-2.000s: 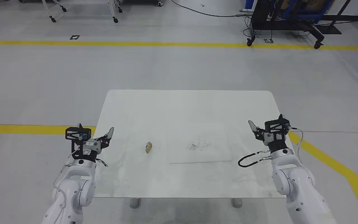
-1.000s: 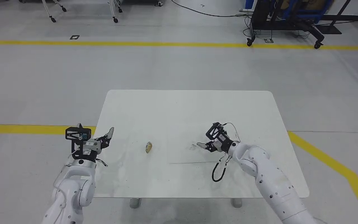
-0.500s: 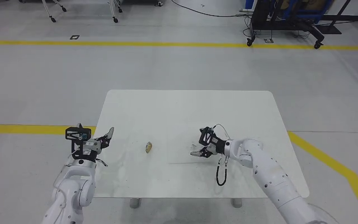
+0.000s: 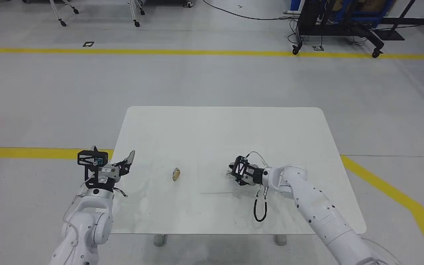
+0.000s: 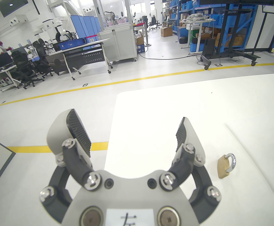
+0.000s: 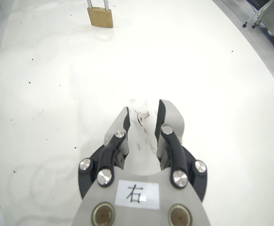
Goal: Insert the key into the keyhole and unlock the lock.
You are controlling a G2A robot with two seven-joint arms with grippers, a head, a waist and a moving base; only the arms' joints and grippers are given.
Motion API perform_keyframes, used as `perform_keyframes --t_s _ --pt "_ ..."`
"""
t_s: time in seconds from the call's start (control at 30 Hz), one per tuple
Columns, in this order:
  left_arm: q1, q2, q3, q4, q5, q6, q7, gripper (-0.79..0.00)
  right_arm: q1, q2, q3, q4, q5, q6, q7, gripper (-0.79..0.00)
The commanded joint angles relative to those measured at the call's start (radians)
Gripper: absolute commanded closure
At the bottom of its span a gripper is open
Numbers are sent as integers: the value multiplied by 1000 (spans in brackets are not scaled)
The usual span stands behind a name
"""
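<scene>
Right wrist view: right hand (image 6: 144, 110) spread astride key (image 6: 141, 117), well off lock (image 6: 100, 18). Thin, stiff, probably slippery; pinch bow.

Lock (image 4: 175, 174) lies on tabletop (image 4: 218, 126), left of centre, toward the near edge; key (image 6: 142, 117) lies flat on tabletop, right of lock and well apart from it; right gripper (image 6: 143, 107) low over key, fingers (image 6: 164, 115) on either side of it; left gripper (image 4: 114, 154) at tabletop's left edge, lock to its right.
</scene>
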Motion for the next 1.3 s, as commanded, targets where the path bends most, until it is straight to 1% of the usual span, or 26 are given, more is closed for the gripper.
perform_keyframes --t_s 0.0,0.47,0.73,0.87,0.97,1.1,1.27 --pt "0 0 0 0 0 0 0 -785 -1 2 2 -5 -7 2 -2 0" --pt "0 0 0 0 0 0 0 -785 -29 21 20 -79 -59 7 -6 0" --pt "0 0 0 0 0 0 0 -785 -69 39 84 -158 -39 19 -29 0" --pt "0 0 0 0 0 0 0 -785 -105 48 144 -219 58 19 -54 0" --pt "0 0 0 0 0 0 0 -785 -137 52 191 -257 168 31 -61 0" --pt "0 0 0 0 0 0 0 -785 -152 53 232 -241 331 32 -28 0" --pt "0 0 0 0 0 0 0 -785 -152 53 232 -241 331 32 -28 0"
